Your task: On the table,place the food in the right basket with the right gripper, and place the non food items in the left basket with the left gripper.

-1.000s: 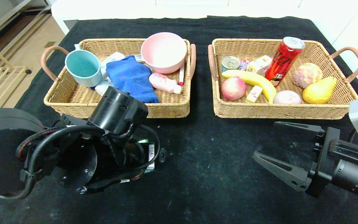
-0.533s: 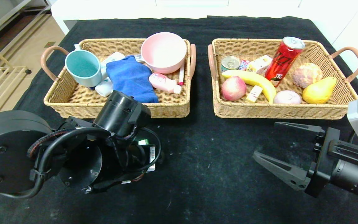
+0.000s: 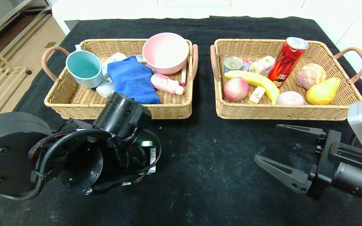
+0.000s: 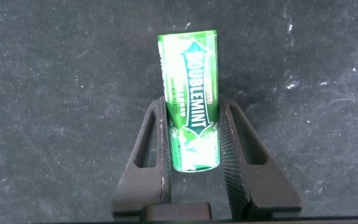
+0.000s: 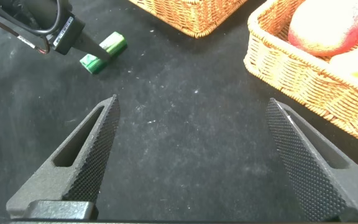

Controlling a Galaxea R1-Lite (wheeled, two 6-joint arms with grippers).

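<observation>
Both baskets are sitting nearly full; only the gum pack [image 4: 192,106] is lying on the worktop [image 3: 206,175], w/ left pincer [image 4: 194,140] clamping it. Right pincer [image 3: 286,152] is hanging spread apart, empty.

Lab-like room: black-clothed table [image 3: 200,175], white walls.

From my head camera, my own left arm [image 3: 74,147] covers nearly all of the Doublemint gum pack [image 3: 146,143]; only a green sliver shows beside the arm's cables. My left gripper [image 4: 193,134] is hidden there too. In my left wrist view the frame edge cuts off the finger bases. In the left basket [image 3: 74,103], the blue cloth [image 3: 133,78] overlaps a white tube [image 3: 105,89] whose label I cannot read.
</observation>
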